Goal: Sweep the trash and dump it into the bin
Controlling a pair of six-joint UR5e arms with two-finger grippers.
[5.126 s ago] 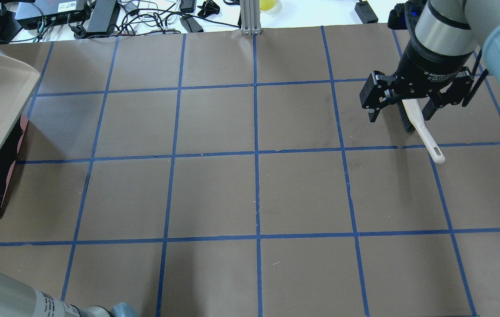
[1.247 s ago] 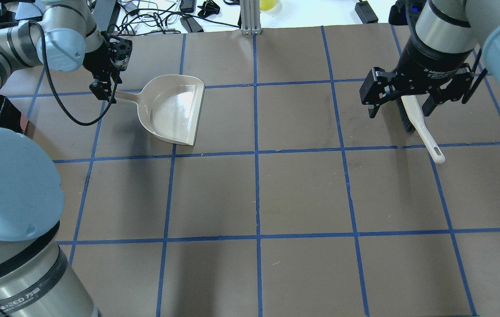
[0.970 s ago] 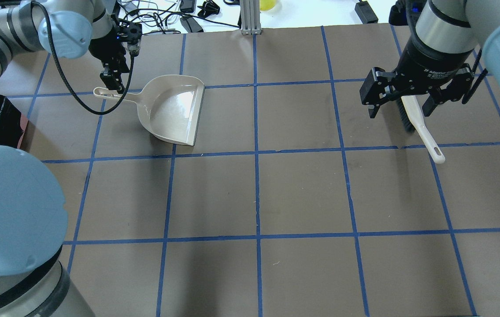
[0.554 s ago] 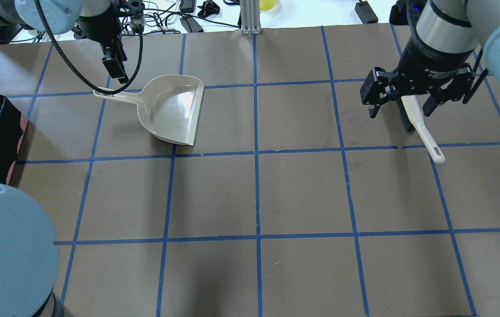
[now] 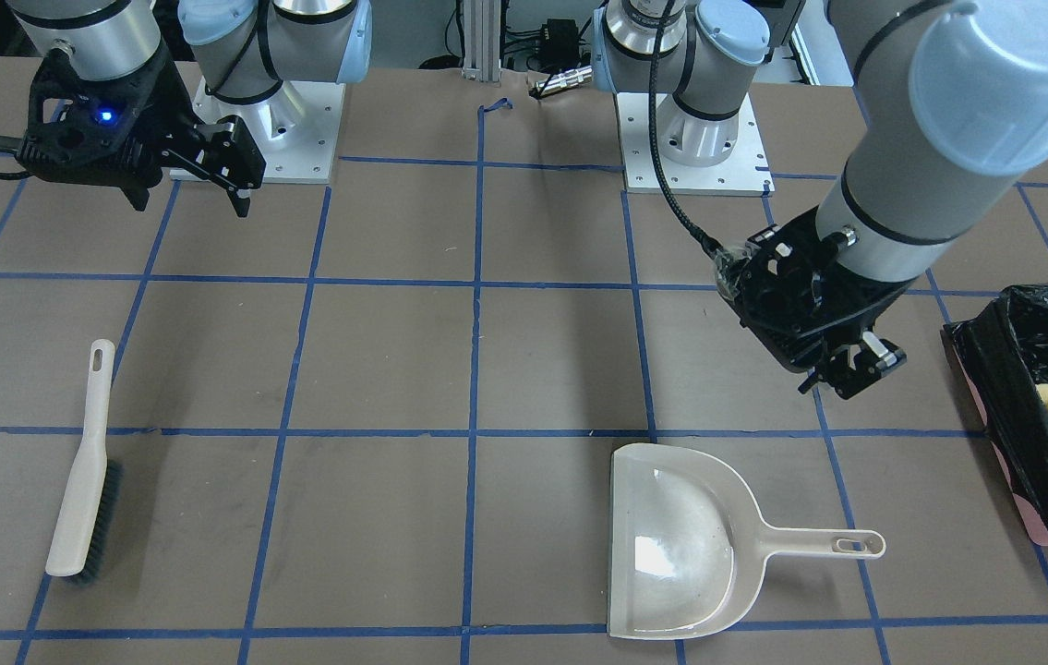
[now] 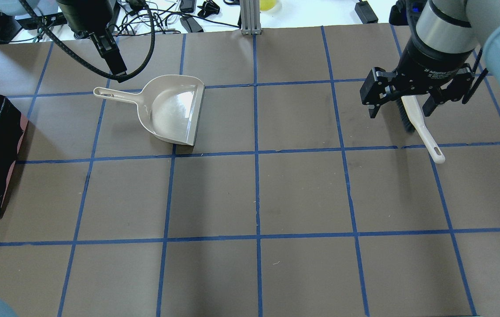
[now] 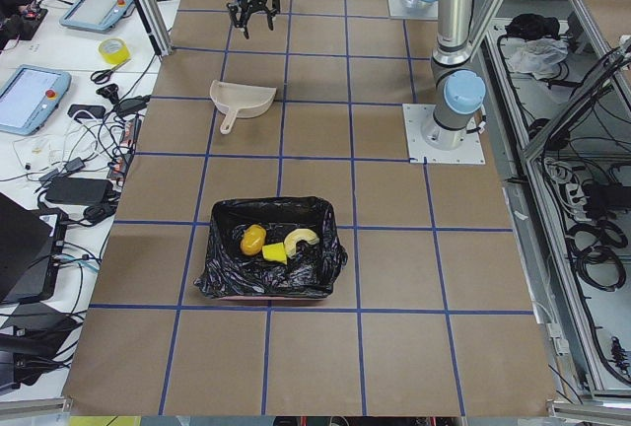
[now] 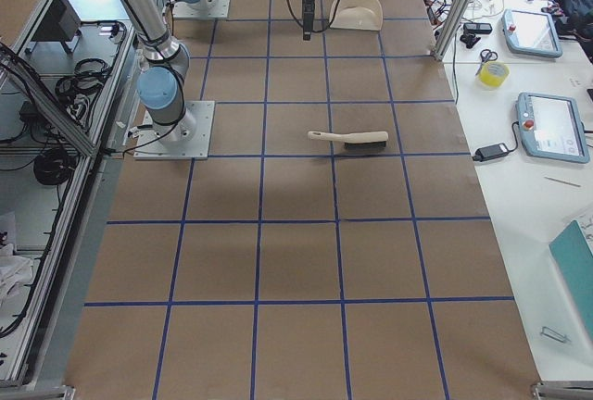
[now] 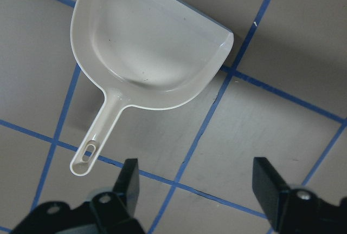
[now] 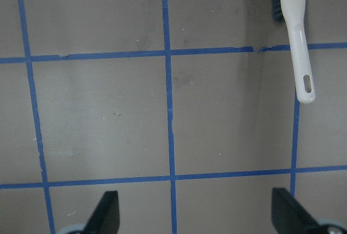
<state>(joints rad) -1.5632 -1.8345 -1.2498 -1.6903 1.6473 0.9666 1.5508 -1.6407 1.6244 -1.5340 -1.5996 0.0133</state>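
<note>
A: Are we finished?
B: We judge so. The trash (image 7: 253, 240) lies in the bin (image 7: 215, 270) at the table (image 6: 302, 189)'s left end. Our left gripper (image 9: 198, 182) and right gripper (image 6: 400, 110) hang wide open, empty, above the empty dustpan (image 6: 172, 110) and the brush (image 5: 80, 480).

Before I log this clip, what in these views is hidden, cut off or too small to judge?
Bin: cut off by the overhead view's left edge and the front-facing view's right edge.
Brush head: under the right gripper in the overhead view; cut by the right wrist view's top edge.
Crescent slice: whole only in the exterior left view, tiny there.
</note>
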